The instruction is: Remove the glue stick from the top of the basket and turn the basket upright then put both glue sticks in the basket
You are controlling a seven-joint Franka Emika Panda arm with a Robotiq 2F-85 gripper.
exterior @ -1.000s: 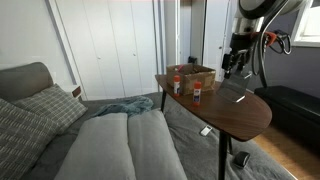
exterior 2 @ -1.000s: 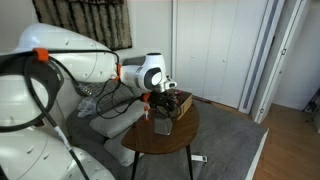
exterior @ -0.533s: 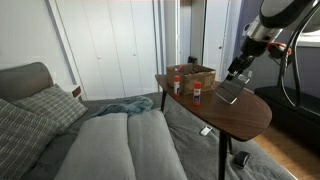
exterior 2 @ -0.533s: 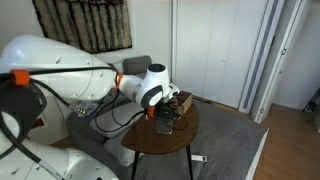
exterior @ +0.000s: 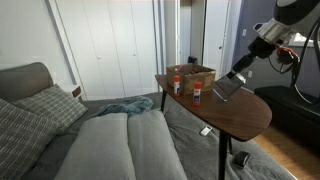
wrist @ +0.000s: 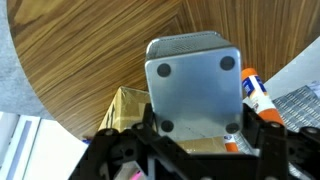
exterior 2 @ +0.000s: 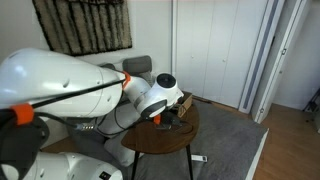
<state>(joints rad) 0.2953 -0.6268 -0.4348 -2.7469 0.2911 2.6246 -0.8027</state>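
Cardboard box [exterior: 193,75] occupying one end of table [exterior: 250,116]. One glue stick [exterior: 178,87] standing just beside box, other glue stick [exterior: 197,94] standing near it, toward table middle. Tilted basket [exterior: 226,88] hanging above middle. Remaining tabletop lying bare, leaving room for approaching from above.

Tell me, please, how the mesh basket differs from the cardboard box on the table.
Colour: the basket is grey, while the cardboard box is brown.
Pose: the basket hangs tilted in the gripper just above the wooden table, while the box sits flat on it.
Size: the basket looks narrower than the box.
Both are small containers.
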